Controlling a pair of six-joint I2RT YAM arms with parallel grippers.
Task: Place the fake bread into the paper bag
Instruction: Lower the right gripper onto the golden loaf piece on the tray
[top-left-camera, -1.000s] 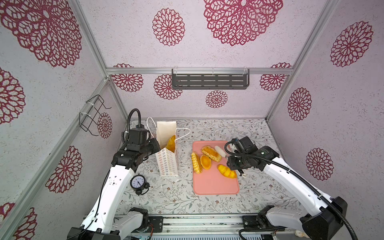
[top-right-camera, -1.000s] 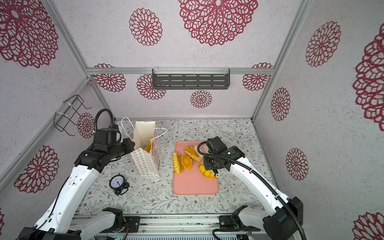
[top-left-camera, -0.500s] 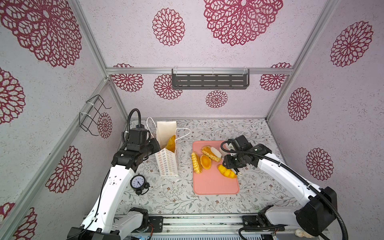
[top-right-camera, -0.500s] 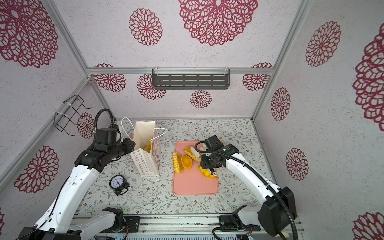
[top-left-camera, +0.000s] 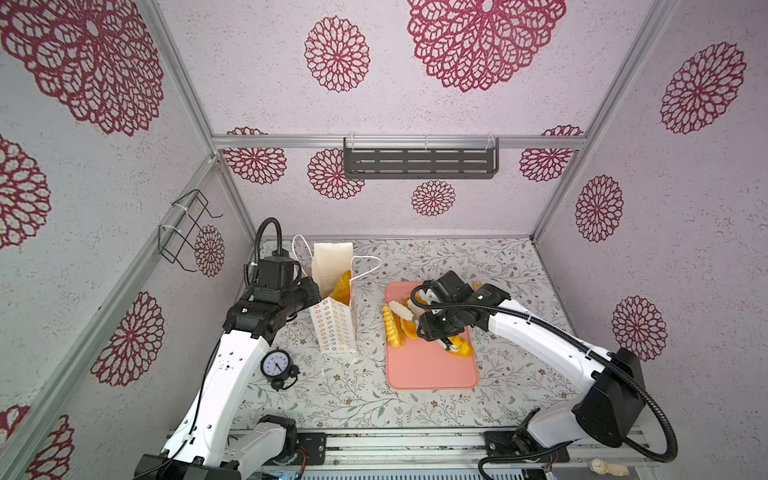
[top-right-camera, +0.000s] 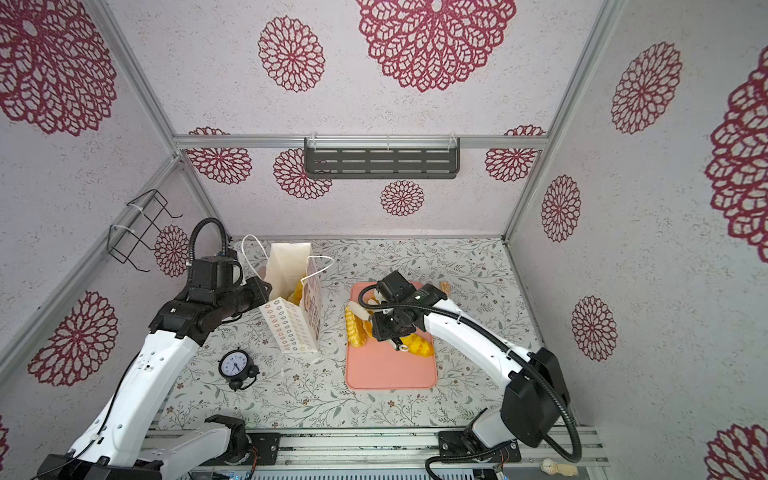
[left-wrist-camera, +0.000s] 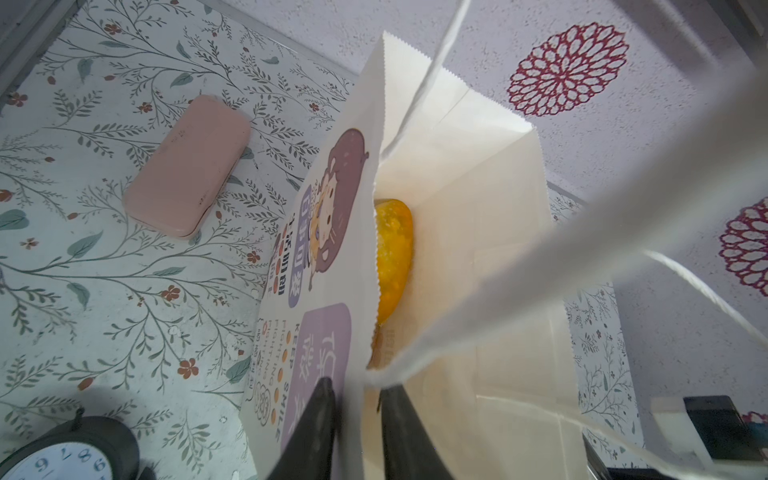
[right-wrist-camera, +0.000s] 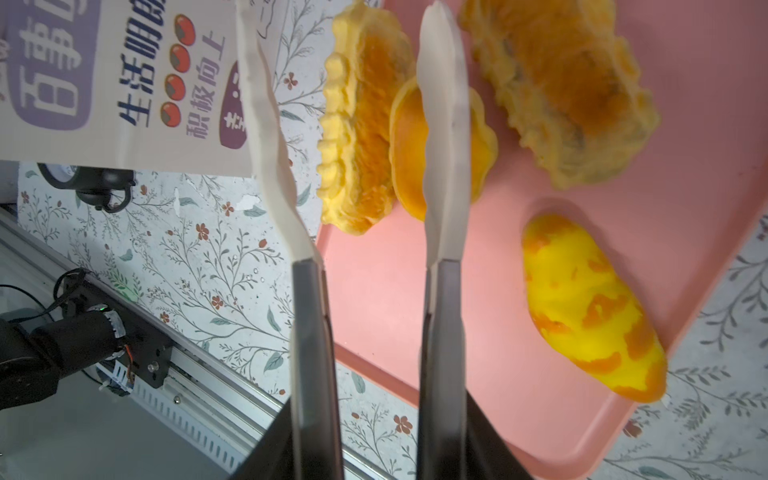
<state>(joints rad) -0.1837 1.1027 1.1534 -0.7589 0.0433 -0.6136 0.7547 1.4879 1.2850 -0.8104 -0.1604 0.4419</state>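
The white paper bag (top-left-camera: 334, 328) (top-right-camera: 293, 328) stands upright left of the pink tray (top-left-camera: 428, 370). One orange fake bread (top-left-camera: 341, 286) (left-wrist-camera: 392, 257) lies inside it. My left gripper (top-left-camera: 316, 293) (left-wrist-camera: 359, 390) is at the bag's rim, jaws slightly open, with the printed front wall between them. My right gripper (top-left-camera: 426, 331) (right-wrist-camera: 340, 25) hovers open and empty over the tray's far left. Below it are a ridged roll (right-wrist-camera: 357, 137) and a round tart (right-wrist-camera: 482, 145). A brown ridged pastry (right-wrist-camera: 561, 83) and a speckled yellow bun (top-left-camera: 461, 347) (right-wrist-camera: 590, 307) lie further along the tray.
A black alarm clock (top-left-camera: 276, 365) (top-right-camera: 236, 365) stands on the floral tabletop in front of the bag, beside my left arm. A small bread piece (top-left-camera: 477, 284) shows behind my right arm, off the tray. The bag's cord handles (top-left-camera: 365, 262) stick out at its top.
My right gripper has moved left across the tray, from beside the speckled bun to above the ridged roll and tart. The left arm and the bag have stayed in place.
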